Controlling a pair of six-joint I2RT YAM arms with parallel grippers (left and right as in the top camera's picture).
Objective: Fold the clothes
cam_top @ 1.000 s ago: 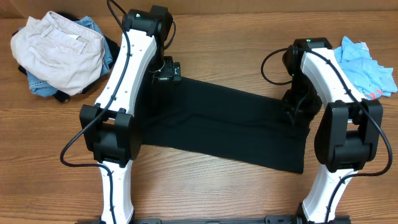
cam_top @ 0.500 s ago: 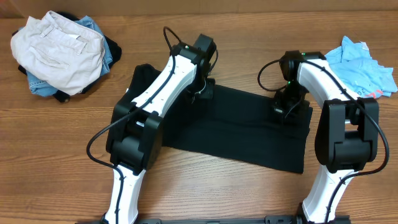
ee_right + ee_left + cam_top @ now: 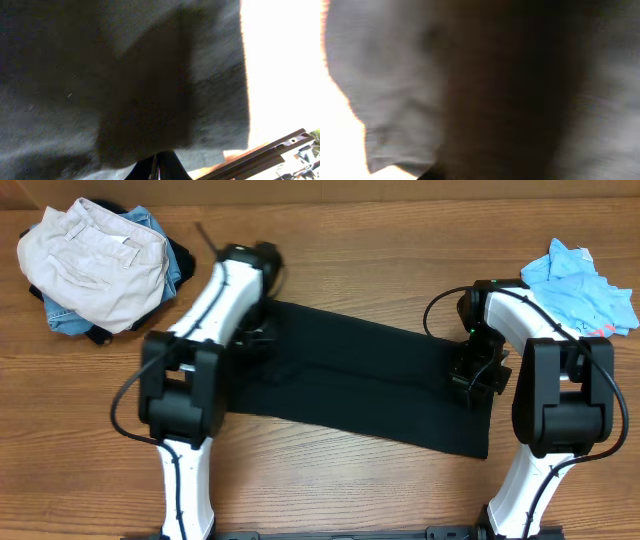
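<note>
The black T-shirt [image 3: 360,380] lies as a long folded band across the middle of the table. My left gripper [image 3: 257,338] is low over its left end. The left wrist view is blurred and filled with the dark T-shirt [image 3: 395,75], so that gripper's jaws do not show. My right gripper [image 3: 474,372] is down on the shirt's right end. In the right wrist view its fingers [image 3: 160,169] are pressed together at the edge of the T-shirt [image 3: 100,75], pinching the fabric.
Cream trousers [image 3: 95,260] lie on a heap of denim at the back left corner. A light blue tee [image 3: 580,285] lies at the back right. A dark frame rail [image 3: 272,145] runs past the shirt's right end.
My left arm has swung back from the shirt's upper middle to its left end. My right gripper has shifted slightly toward the near right, staying on the shirt's right end.
</note>
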